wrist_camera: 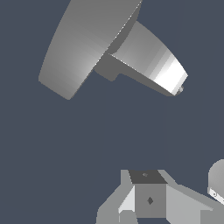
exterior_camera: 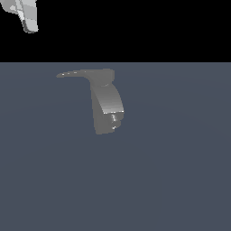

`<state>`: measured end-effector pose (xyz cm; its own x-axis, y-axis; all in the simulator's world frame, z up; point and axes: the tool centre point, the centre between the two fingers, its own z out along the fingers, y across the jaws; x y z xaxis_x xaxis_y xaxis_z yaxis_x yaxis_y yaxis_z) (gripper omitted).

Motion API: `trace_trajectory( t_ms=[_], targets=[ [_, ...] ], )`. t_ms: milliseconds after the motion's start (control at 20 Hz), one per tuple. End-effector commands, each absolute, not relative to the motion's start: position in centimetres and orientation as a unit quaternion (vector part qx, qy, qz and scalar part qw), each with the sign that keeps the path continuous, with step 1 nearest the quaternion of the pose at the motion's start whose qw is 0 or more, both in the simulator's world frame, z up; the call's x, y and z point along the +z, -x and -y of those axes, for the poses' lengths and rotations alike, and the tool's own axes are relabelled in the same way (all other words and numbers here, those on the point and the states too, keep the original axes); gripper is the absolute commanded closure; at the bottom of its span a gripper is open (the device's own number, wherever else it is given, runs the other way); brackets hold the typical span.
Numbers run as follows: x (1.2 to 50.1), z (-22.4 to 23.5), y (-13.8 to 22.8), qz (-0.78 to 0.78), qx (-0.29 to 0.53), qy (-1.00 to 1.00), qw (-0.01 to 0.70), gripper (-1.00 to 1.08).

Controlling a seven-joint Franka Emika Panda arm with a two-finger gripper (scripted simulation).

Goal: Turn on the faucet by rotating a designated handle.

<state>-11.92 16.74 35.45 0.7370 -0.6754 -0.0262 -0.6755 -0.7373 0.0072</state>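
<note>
faucet (exterior_camera: 107,110) stands on the flat grey-blue floor (exterior_camera: 180,180), its thin handle (exterior_camera: 79,73) jutting from the top toward the exterior view's left. gripper (exterior_camera: 28,18) sits well apart, high at upper left; cannot tell how its jaws stand.

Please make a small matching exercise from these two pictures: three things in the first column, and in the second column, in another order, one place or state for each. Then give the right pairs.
Things:
1. handle
2. faucet body
3. gripper

Places or states:
a. in the top corner at the exterior view's left, apart from the fixture
b. thin and flat, jutting from the top toward the exterior view's left
c. thick curved block standing on the grey floor

Pairs: 1-b, 2-c, 3-a
</note>
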Motion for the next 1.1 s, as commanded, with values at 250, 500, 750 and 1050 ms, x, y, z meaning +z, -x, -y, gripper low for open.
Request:
trace_trajectory(
  t_ms=[250, 500, 750, 1050],
  targets=[
    [33.3, -18.4, 8.1, -0.424, 0.011, 0.905, 0.003, 1.08],
    [31.9, -19.1, 5.5, -0.464, 0.010, 0.886, 0.003, 1.08],
    [30.5, -19.6, 2.7, -0.503, 0.008, 0.864, 0.003, 1.08],
    [28.6, -19.8, -1.0, -0.553, 0.005, 0.833, 0.002, 1.08]
  ],
)
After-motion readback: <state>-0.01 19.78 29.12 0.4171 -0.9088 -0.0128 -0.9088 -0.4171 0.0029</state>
